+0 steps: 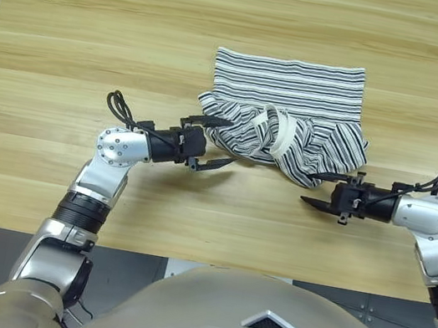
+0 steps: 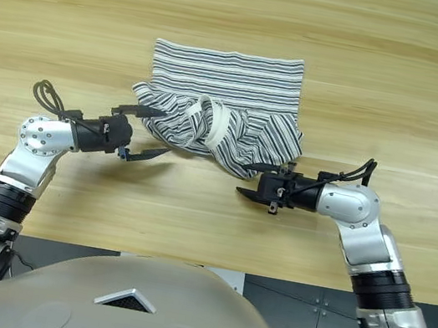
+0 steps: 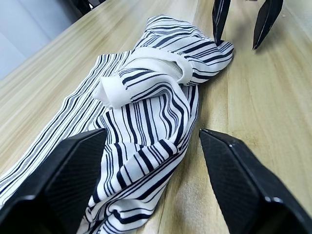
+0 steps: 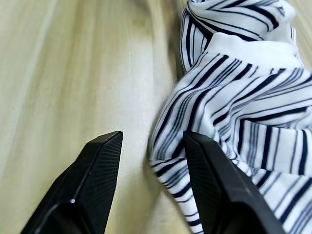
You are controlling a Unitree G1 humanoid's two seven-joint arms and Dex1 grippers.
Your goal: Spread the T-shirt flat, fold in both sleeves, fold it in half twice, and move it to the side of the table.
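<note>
Eye views: striped T-shirt (image 1: 287, 91) lies mid-bench (image 1: 92, 14), far half flat, near half bunched, white collar (image 1: 279, 134) twisted on top. Left gripper (image 1: 224, 142) sits low at the shirt's near left edge, fingers (image 1: 214, 121) spread, gripping nothing. Right gripper (image 1: 314, 189) sits at the near right corner, fingers apart, also gripping nothing. Left wrist view: the spread fingers (image 3: 73, 165) straddle the crumpled cloth edge; the right gripper (image 3: 241, 24) stands farther off past the cloth, parted too. Right wrist view: fingers (image 4: 102, 161) apart, one against a striped fold, the other over bare bench.
</note>
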